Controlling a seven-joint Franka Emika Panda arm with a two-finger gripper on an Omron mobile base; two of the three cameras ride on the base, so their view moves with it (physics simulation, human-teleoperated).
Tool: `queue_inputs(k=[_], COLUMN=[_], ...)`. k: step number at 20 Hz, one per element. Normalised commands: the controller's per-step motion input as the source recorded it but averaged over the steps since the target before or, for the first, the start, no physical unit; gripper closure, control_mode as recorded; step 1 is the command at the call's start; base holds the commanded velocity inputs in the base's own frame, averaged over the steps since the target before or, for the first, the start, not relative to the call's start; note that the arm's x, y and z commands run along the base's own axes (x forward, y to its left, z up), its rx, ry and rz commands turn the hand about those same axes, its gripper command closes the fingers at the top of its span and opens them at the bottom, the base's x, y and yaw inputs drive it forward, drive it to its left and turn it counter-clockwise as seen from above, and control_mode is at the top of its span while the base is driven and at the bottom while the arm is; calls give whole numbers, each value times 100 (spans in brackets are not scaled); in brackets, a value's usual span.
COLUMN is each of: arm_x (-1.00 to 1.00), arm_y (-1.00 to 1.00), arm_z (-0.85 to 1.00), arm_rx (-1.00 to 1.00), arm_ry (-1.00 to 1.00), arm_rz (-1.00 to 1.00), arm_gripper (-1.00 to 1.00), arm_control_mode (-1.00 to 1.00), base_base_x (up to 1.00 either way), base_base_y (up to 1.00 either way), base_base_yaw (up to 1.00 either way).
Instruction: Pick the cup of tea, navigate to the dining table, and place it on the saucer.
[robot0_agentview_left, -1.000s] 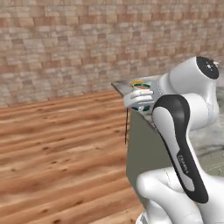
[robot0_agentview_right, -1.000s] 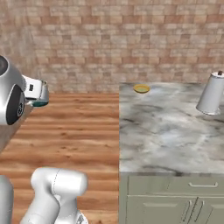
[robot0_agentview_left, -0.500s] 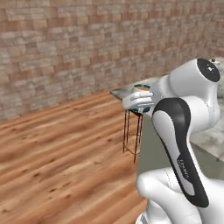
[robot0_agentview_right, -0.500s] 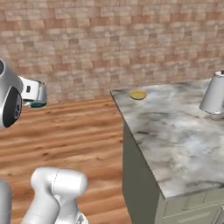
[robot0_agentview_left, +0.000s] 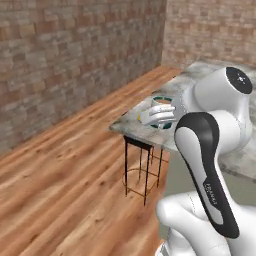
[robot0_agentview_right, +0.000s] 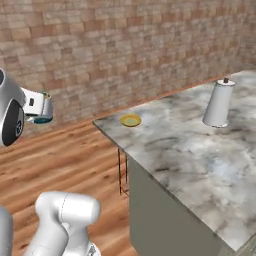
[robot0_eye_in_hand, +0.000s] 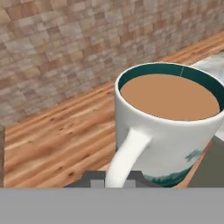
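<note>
The cup of tea (robot0_eye_in_hand: 175, 131), a white mug with a teal band and brown liquid, hangs upright in my gripper (robot0_eye_in_hand: 114, 177), which is shut on its handle. In the right base view the cup (robot0_agentview_right: 45, 107) is held in the air at the far left, over the wooden floor and well left of the dining table (robot0_agentview_right: 190, 150). The yellow saucer (robot0_agentview_right: 130, 120) lies near the table's far left corner. From the left base view the cup (robot0_agentview_left: 162, 104) and gripper (robot0_agentview_left: 158, 116) appear just in front of the table's corner (robot0_agentview_left: 131, 126).
A tall white lidded cylinder (robot0_agentview_right: 219, 102) stands further along the marbled top at the right. A black stool (robot0_agentview_left: 142, 167) stands under the table's corner. A brick wall (robot0_agentview_right: 125, 45) runs behind, with wooden floor (robot0_agentview_left: 65, 180) to the left.
The whole scene has shifted in both base views, so the base has moved; the table now lies at an angle and nearer. The cup stays in the shut gripper.
</note>
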Motion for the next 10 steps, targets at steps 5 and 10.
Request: queue_inputs(k=[5,10], arm_x=[0,0], arm_y=[0,0], arm_z=[0,0], arm_rx=[0,0], arm_ry=[0,0], arm_rz=[0,0], arm_gripper=[100,100], arm_control_mode=[100,100], base_base_x=[79,61], base_base_y=[93,73], base_base_yaw=[-65,-69])
